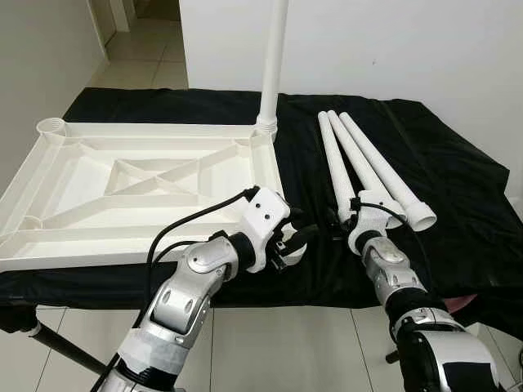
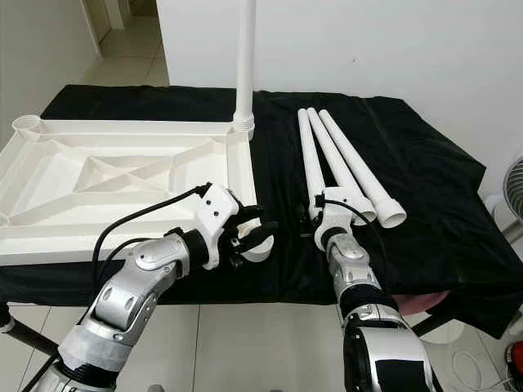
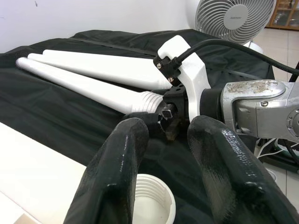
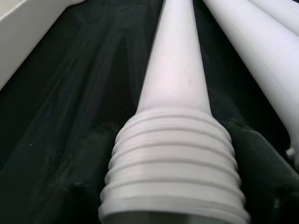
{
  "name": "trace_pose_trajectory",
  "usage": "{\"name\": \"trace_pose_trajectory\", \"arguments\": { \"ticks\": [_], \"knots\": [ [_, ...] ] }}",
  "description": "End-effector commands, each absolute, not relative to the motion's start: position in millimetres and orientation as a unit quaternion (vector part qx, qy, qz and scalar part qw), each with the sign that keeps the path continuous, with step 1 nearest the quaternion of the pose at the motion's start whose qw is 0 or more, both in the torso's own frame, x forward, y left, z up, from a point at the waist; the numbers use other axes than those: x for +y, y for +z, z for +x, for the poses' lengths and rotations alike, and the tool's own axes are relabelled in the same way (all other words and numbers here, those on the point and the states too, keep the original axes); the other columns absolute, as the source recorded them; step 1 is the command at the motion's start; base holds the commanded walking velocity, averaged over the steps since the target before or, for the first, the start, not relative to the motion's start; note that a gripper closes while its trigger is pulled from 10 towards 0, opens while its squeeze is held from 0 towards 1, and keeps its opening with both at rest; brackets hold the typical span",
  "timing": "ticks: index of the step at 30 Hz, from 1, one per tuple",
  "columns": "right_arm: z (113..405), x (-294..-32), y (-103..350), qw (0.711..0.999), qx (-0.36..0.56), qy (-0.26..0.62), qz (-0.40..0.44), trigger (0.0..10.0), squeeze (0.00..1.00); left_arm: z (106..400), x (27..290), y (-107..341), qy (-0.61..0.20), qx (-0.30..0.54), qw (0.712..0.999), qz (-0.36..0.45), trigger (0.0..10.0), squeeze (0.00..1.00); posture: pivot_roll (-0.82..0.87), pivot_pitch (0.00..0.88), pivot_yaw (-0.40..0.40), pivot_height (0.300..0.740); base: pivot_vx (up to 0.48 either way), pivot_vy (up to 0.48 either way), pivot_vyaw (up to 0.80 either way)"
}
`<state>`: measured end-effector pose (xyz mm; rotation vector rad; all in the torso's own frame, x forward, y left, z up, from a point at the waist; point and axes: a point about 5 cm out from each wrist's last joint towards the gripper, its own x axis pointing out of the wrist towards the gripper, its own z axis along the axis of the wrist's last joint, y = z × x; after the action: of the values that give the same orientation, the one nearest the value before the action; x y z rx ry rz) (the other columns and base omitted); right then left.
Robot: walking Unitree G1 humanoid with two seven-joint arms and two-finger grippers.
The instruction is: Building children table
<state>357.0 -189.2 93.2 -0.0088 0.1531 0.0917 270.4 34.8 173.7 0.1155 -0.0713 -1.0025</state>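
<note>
A white table top (image 1: 82, 188) lies upside down on a black cloth (image 1: 458, 188). One white leg (image 1: 274, 57) stands upright in its far right corner. Three more legs (image 1: 372, 167) lie side by side on the cloth to the right. My right gripper (image 1: 341, 217) is shut on the threaded end (image 4: 173, 172) of the leftmost leg (image 1: 335, 155), a finger on each side. My left gripper (image 1: 298, 241) is open just off the top's near right corner, its fingers (image 3: 117, 168) hovering over the threaded corner socket (image 3: 152, 200).
The cloth-covered table ends just in front of me, with tiled floor (image 1: 270, 343) below. A white wall (image 1: 392, 41) stands behind it. A fan (image 3: 233, 18) stands on the floor to the right, and a doorway (image 1: 147, 33) opens at the far left.
</note>
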Motion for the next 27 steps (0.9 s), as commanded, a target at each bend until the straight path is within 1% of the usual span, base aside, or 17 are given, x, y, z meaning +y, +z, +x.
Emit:
{"name": "trace_pose_trajectory", "arguments": {
  "ticks": [1,9,12,13,14,18,20,21,23,27],
  "knots": [
    [357.3,-189.4,92.4,0.996,0.078,0.041,0.012,0.0,0.0,273.1,36.3,179.8,-0.446,-0.047,0.892,0.058,10.0,0.0,-0.04,0.0,-0.041,0.74,0.0,0.0,0.0],
    [352.6,-185.1,81.0,0.989,0.108,0.049,0.084,0.0,0.0,276.1,41.2,181.2,-0.44,-0.052,0.894,0.068,10.0,0.0,-0.04,0.0,-0.045,0.74,0.0,0.0,0.0],
    [351.2,-181.1,80.0,0.988,0.104,0.062,0.091,0.0,0.0,278.1,43.2,182.1,-0.436,-0.053,0.896,0.069,10.0,0.0,-0.04,0.0,-0.044,0.74,0.0,0.0,0.0],
    [351.1,-183.2,84.0,0.995,0.08,0.047,0.047,10.0,0.0,279.4,44.0,183.3,-0.434,-0.055,0.897,0.067,10.0,0.0,-0.04,0.0,-0.047,0.74,0.0,0.0,0.0],
    [350.9,-184.5,87.3,0.997,0.06,0.036,0.015,10.0,0.0,280.1,44.5,184.1,-0.433,-0.057,0.897,0.065,10.0,0.0,-0.04,0.0,-0.047,0.74,0.0,0.0,0.0],
    [348.5,-186.5,98.8,1.0,-0.01,0.012,-0.025,10.0,0.0,283.4,48.0,186.8,-0.429,-0.058,0.9,0.048,10.0,0.0,-0.04,0.0,-0.047,0.74,0.0,0.0,0.0],
    [348.5,-186.5,98.8,1.0,-0.01,0.012,-0.025,10.0,0.0,283.4,48.0,186.8,-0.429,-0.058,0.9,0.048,10.0,0.0,-0.04,0.0,-0.047,0.74,0.0,0.0,0.0],
    [348.0,-185.7,101.8,0.999,-0.026,0.015,-0.028,10.0,0.0,283.8,48.6,187.1,-0.428,-0.059,0.9,0.048,10.0,0.0,-0.04,0.0,-0.047,0.74,0.0,0.0,0.0],
    [347.1,-185.7,107.8,0.998,-0.052,0.017,0.005,10.0,0.0,284.9,49.6,187.3,-0.429,-0.06,0.9,0.05,10.0,0.0,-0.05,0.0,-0.046,0.74,0.0,0.0,0.0],
    [346.1,-185.5,114.2,0.996,-0.08,0.019,0.02,10.0,0.0,286.0,50.0,188.4,-0.43,-0.063,0.899,0.05,10.0,0.0,-0.05,0.0,-0.046,0.74,0.0,0.0,0.0]
  ]
}}
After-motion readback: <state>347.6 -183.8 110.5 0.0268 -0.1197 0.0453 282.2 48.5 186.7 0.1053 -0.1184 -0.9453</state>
